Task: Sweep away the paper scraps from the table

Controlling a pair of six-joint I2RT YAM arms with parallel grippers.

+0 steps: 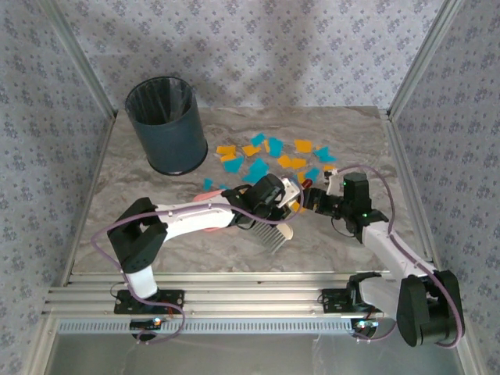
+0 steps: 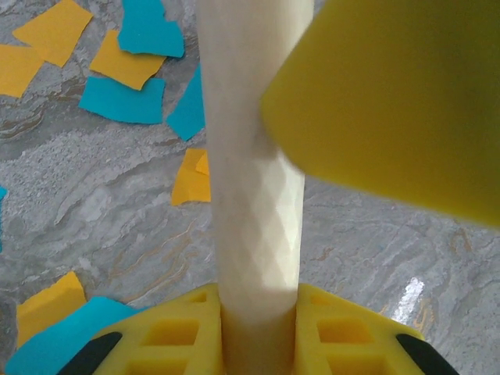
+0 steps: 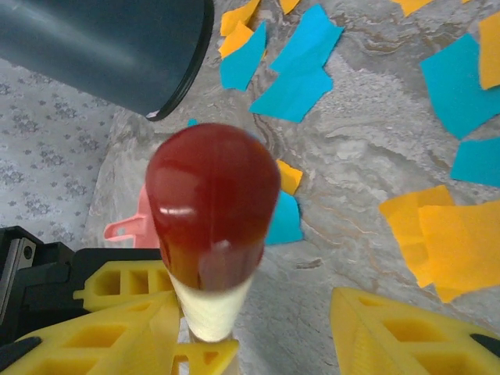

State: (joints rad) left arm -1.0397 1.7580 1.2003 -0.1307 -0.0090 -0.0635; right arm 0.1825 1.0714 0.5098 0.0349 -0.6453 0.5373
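Grey-beige marbled stone table point(image 1: 351, 133), seen from above, carries the orange and teal paper scraps point(image 1: 256, 169) across its far middle, to the right of a dark round waste bin point(image 1: 168, 125). The left gripper point(image 1: 272, 195) is clamped on a cream-handled, red-capped hand brush point(image 1: 269, 234) whose bristles point toward the near edge. The right gripper point(image 1: 314, 197) sits at the handle's red end.

From the left wrist, the diamond-textured handle rises between tightly closed yellow fingers point(image 2: 156, 340), with scraps on the stone beyond. A blurred yellow shape at upper right is likely the other arm's finger.

From the right wrist, the red cap stands between half-spread fingers point(image 3: 406, 336). One is close against the cream shaft and the other apart, so nothing is gripped. A pink plastic dustpan point(image 3: 129, 226) lies behind.

This looks like a handover. The jaws should centre on the shaft below the slick rounded cap and close squarely before the left lets go.
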